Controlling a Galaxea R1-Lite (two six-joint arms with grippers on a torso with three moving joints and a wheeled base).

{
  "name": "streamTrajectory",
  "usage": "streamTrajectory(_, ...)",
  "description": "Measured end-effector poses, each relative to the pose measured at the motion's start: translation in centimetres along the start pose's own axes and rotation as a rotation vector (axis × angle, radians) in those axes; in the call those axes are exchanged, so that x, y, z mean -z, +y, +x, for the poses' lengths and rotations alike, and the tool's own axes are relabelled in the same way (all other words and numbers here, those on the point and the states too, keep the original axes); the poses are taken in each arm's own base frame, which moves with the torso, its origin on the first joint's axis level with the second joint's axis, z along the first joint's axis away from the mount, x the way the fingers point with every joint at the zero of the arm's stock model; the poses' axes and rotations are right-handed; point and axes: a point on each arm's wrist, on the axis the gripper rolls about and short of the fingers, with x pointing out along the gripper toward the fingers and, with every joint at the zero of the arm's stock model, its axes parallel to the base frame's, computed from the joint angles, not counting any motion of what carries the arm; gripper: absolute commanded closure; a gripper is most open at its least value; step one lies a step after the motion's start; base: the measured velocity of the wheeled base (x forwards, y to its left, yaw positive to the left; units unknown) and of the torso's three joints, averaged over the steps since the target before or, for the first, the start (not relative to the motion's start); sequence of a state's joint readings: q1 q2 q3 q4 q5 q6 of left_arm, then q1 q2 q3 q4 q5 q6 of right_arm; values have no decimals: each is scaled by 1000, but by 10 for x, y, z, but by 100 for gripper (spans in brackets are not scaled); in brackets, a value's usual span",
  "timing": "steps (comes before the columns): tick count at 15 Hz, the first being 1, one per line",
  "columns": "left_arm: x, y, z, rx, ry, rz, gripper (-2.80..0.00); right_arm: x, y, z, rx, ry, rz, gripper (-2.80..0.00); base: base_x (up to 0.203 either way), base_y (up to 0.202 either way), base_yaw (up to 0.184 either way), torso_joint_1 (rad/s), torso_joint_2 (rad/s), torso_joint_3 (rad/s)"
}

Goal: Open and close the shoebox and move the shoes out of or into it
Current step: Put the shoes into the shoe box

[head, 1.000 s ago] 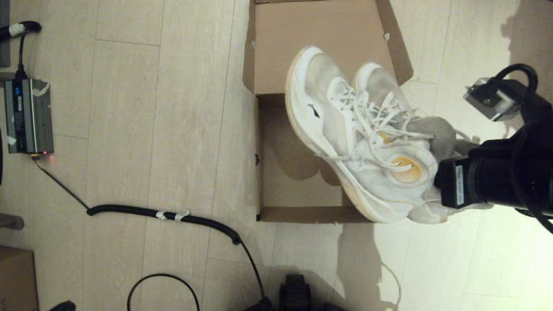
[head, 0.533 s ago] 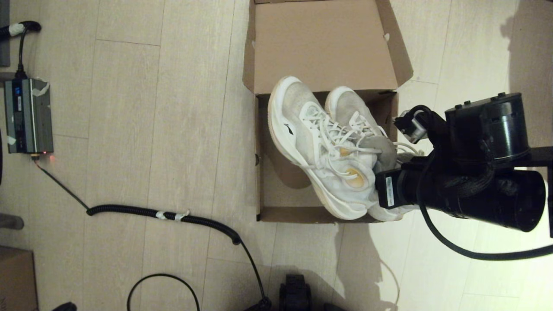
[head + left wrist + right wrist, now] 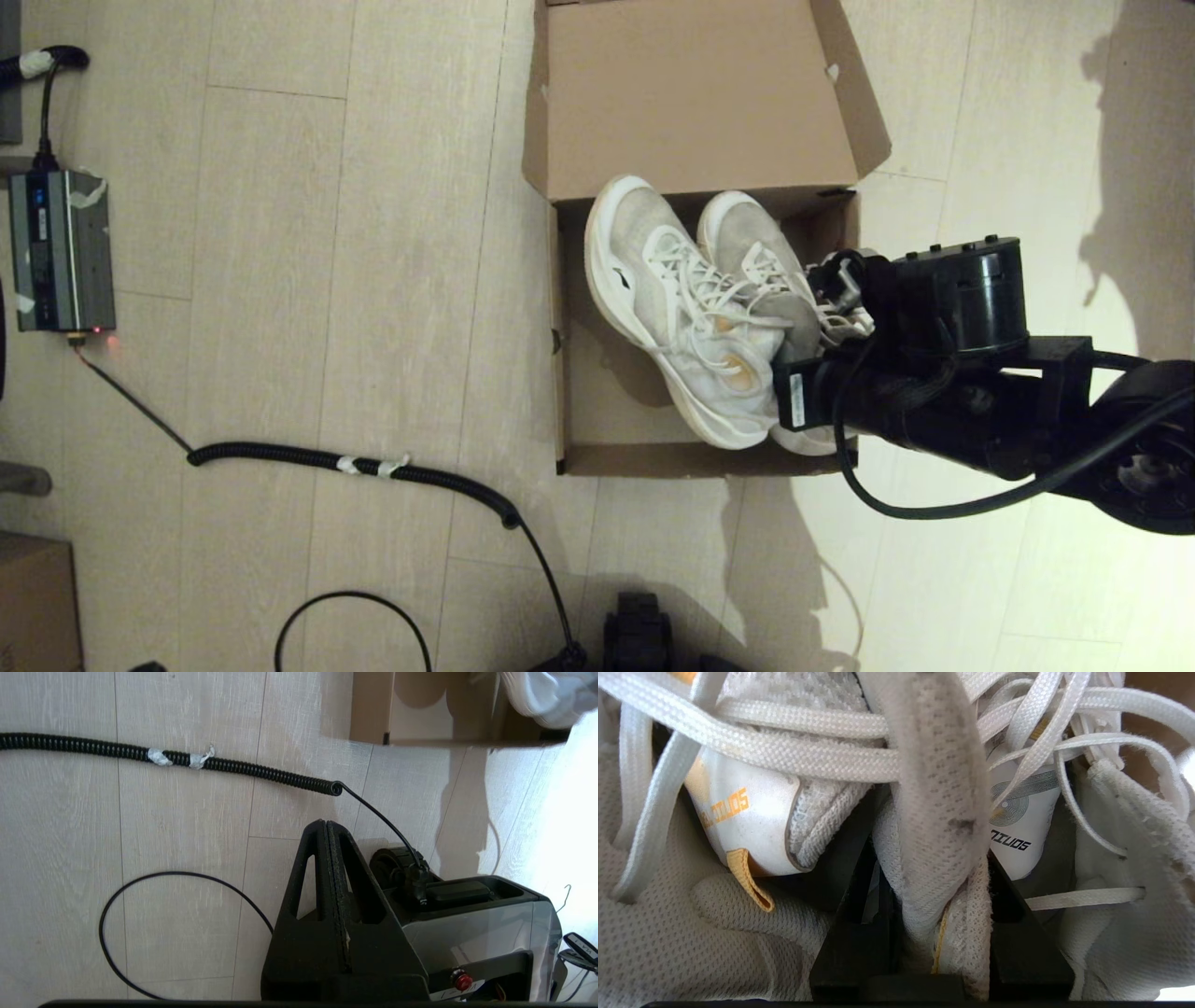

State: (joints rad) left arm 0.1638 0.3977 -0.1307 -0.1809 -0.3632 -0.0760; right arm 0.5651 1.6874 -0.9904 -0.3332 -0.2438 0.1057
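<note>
The shoebox (image 3: 607, 411) stands open on the floor, its lid (image 3: 695, 93) folded back on the far side. The pair of white shoes (image 3: 691, 308) is held tilted across most of the box's width, toes toward the lid, heels over the near right corner. My right gripper (image 3: 931, 858) is shut on the mesh collars of both shoes (image 3: 938, 765), with laces strung across it; in the head view only the right arm (image 3: 934, 392) shows, reaching in from the right. My left gripper (image 3: 327, 826) is parked shut and empty near my base, short of the box's near wall (image 3: 420, 714).
A coiled black cable (image 3: 373, 464) crosses the floor left of the box, leading to a grey power unit (image 3: 61, 252) at the far left. A thin cable loop (image 3: 355, 602) and another cardboard box (image 3: 33, 602) lie at the near left. My base (image 3: 476, 933) is beside the left gripper.
The right arm has come down and to the left with the shoes, from high above the box's right side into the box. The left arm has not moved.
</note>
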Motion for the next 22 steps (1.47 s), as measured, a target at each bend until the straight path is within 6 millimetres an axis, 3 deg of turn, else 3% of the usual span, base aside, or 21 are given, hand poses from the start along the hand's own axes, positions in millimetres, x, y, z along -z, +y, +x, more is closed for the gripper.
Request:
streamTrajectory(8, 10, -1, -5, -2, 22, -8, 0, 13, 6, 32, 3, 10, -5, 0, 0, 0, 0, 0, 0, 0)
streamTrajectory(14, 11, -2, -8, -2, 20, -8, 0, 22, 5, 36, 51, 39, -13, 0, 0, 0, 0, 0, 0, 0)
streamTrajectory(15, 11, -3, -9, -1, 17, -6, 0, 24, 5, 35, 52, 45, -16, -227, 0, 0, 0, 0, 0, 0)
streamTrajectory(16, 11, -3, -9, -1, 13, -5, 0, 26, 4, 35, 52, 51, -19, -280, 0, 0, 0, 0, 0, 0)
streamTrajectory(22, 8, -4, -11, 0, -3, 2, 0, 25, 2, 31, 80, 46, -15, -280, 0, 0, 0, 0, 0, 0)
